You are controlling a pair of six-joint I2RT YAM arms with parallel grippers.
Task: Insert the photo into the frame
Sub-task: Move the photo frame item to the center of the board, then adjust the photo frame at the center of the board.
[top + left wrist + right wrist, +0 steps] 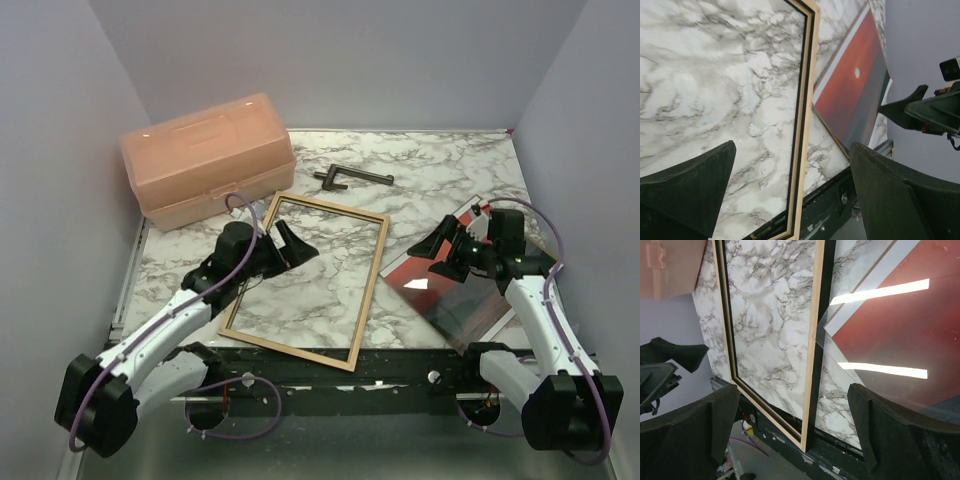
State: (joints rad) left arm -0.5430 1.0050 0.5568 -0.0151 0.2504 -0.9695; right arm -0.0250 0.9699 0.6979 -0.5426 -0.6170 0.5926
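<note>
Peach plastic box [208,158] lid shut, frame [371,290] flat, photo [445,300] beside it

Peach plastic box [208,158] and dark metal tool [352,179] rest on marble table [450,165].

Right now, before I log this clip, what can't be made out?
Top view: the right gripper and its arm hide the photo's far part.
Top view: dark tool too small to identify.
Right wrist view: glare streaks wash out the photo; the frame runs off the top edge.
</note>
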